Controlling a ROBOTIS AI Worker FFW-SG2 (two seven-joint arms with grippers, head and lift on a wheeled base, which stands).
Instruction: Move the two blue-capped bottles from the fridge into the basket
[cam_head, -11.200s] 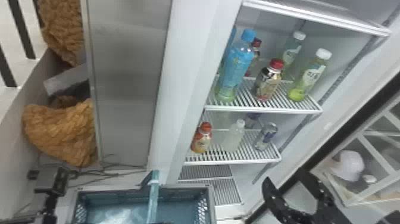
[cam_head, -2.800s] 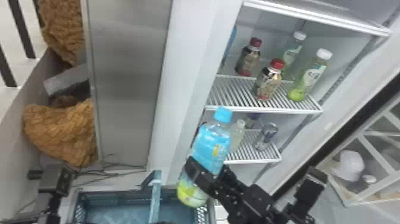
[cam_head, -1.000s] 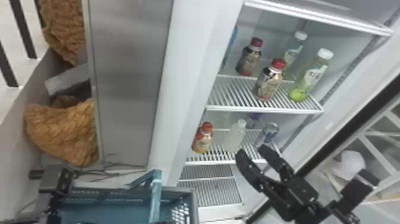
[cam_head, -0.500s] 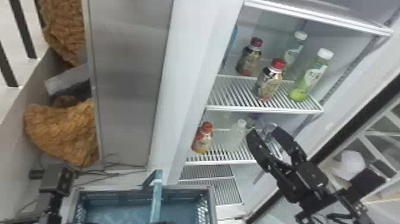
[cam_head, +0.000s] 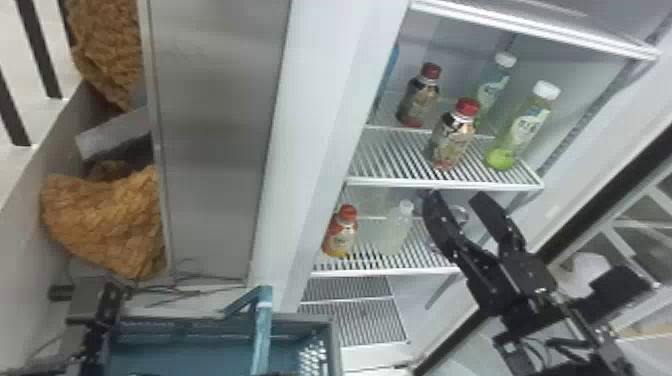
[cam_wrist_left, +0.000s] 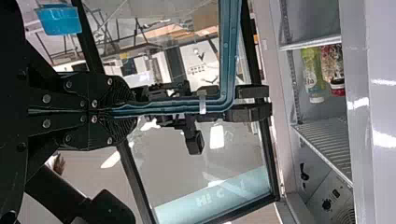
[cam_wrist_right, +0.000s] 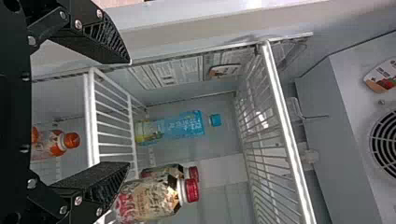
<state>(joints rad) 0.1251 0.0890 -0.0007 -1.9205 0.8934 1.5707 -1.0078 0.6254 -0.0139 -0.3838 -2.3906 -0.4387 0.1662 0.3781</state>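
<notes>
Our left gripper (cam_wrist_left: 130, 110) pinches the handle (cam_wrist_left: 228, 51) of the basket (cam_head: 336, 345), seven o'clock in the head view, presumably steadying it for loading. At three, our right gripper (cam_head: 456, 197) is spread, likely to clasp the blue-capped bottle (cam_wrist_right: 173, 127), upright on the fridge shelf (cam_head: 445, 185) at one.

- 2 black fingers (cam_wrist_left: 119, 88) pinching blue basket handle (cam_wrist_left: 226, 56).
- Beyond, inside fridge: 1 green bottle (cam_wrist_left: 312, 70), white-capped, just beside 1 red-capped bottle (cam_wrist_left: 332, 65).
- Wire shelf (cam_wrist_left: 327, 140) near them.
- Black-framed glass door (cam_wrist_left: 224, 158) behind handle.
- 1 blue tub (cam_wrist_left: 59, 20) farther off.
</notes>
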